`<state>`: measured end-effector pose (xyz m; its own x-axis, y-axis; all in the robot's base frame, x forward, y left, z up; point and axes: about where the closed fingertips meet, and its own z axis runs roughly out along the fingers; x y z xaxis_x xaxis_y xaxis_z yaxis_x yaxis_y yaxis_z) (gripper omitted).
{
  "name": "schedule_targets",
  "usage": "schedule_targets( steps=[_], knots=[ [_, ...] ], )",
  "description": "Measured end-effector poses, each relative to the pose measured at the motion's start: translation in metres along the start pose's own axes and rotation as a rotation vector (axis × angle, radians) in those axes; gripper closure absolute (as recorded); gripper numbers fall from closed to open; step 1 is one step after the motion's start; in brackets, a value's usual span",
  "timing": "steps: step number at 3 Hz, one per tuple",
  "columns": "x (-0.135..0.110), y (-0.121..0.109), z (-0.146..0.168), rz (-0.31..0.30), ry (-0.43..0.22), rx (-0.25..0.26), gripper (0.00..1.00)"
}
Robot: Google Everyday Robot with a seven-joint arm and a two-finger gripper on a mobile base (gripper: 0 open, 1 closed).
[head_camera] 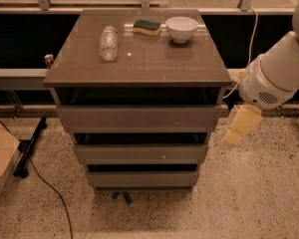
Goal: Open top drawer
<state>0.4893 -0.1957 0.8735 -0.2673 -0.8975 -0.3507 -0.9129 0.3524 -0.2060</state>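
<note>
The top drawer is the widest of three grey-brown handleless fronts, just under the cabinet top, with a dark gap above it. It looks shut, flush with the cabinet's front. The two shorter drawer fronts sit below it. My gripper hangs from the white arm at the cabinet's right side, just beyond the top drawer's right end, level with it and not touching it.
On the cabinet top lie a clear plastic bottle, a green and yellow sponge and a white bowl. A cardboard box and a black cable lie on the speckled floor at left.
</note>
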Motion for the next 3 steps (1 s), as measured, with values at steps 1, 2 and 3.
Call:
schedule_targets(
  steps=[1, 2, 3],
  knots=[
    [0.000, -0.001, 0.003, -0.007, 0.010, 0.010, 0.00],
    [-0.001, -0.005, 0.014, -0.016, 0.015, 0.035, 0.00],
    [-0.001, -0.009, 0.030, -0.027, -0.007, 0.058, 0.00]
  ],
)
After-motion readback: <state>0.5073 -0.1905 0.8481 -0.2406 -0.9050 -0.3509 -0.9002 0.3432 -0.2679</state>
